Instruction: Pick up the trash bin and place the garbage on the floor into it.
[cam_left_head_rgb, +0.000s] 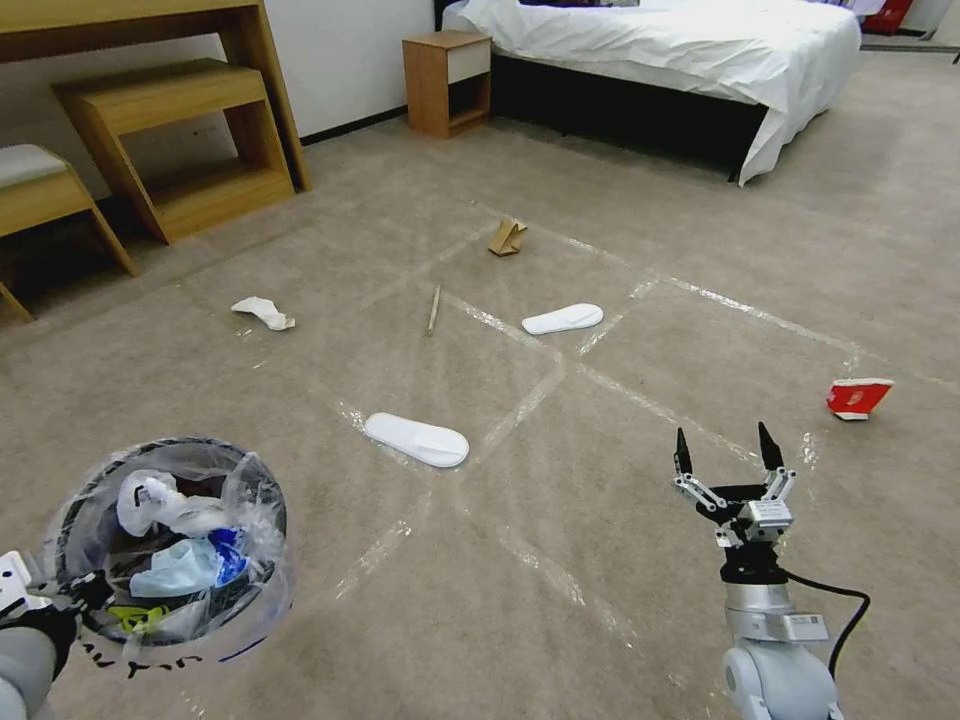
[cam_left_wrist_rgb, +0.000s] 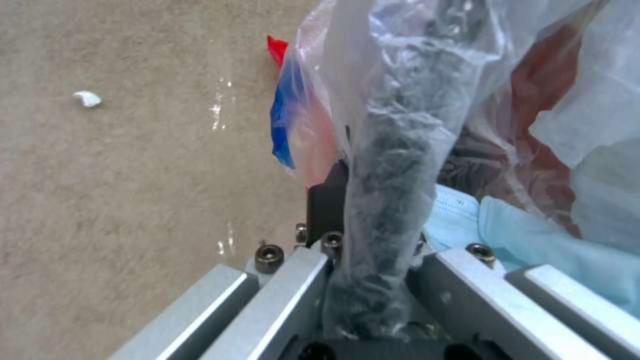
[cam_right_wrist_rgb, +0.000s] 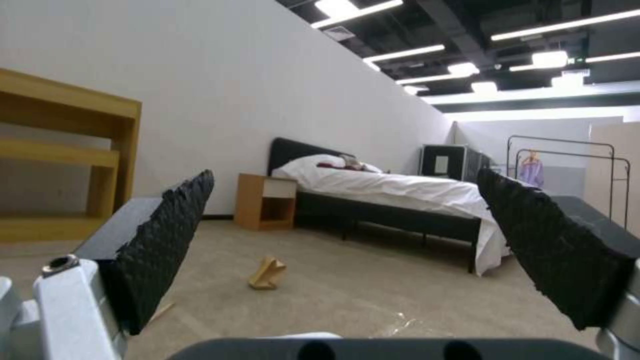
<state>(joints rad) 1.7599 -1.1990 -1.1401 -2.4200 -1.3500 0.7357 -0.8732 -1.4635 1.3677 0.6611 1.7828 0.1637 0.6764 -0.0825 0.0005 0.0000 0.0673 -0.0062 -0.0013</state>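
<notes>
At the lower left of the head view the left gripper (cam_left_head_rgb: 85, 592) is clamped on the rim of the trash bin (cam_left_head_rgb: 170, 545), held up off the floor (cam_left_head_rgb: 600, 480); its clear liner holds white and pale blue scraps. The left wrist view shows the bagged rim pinched between the fingers (cam_left_wrist_rgb: 327, 210). Above the bin, at mid left, lies crumpled white paper (cam_left_head_rgb: 264, 312). Toward the centre a white slipper (cam_left_head_rgb: 416, 439) rests on the carpet, with a thin wooden stick (cam_left_head_rgb: 433, 310) above it, then folded brown cardboard (cam_left_head_rgb: 507, 237) and a second slipper (cam_left_head_rgb: 562, 318). At the lower right the right gripper (cam_left_head_rgb: 726, 447) hovers with its fingers spread apart, holding nothing. A red carton (cam_left_head_rgb: 858, 397) sits at the right edge
</notes>
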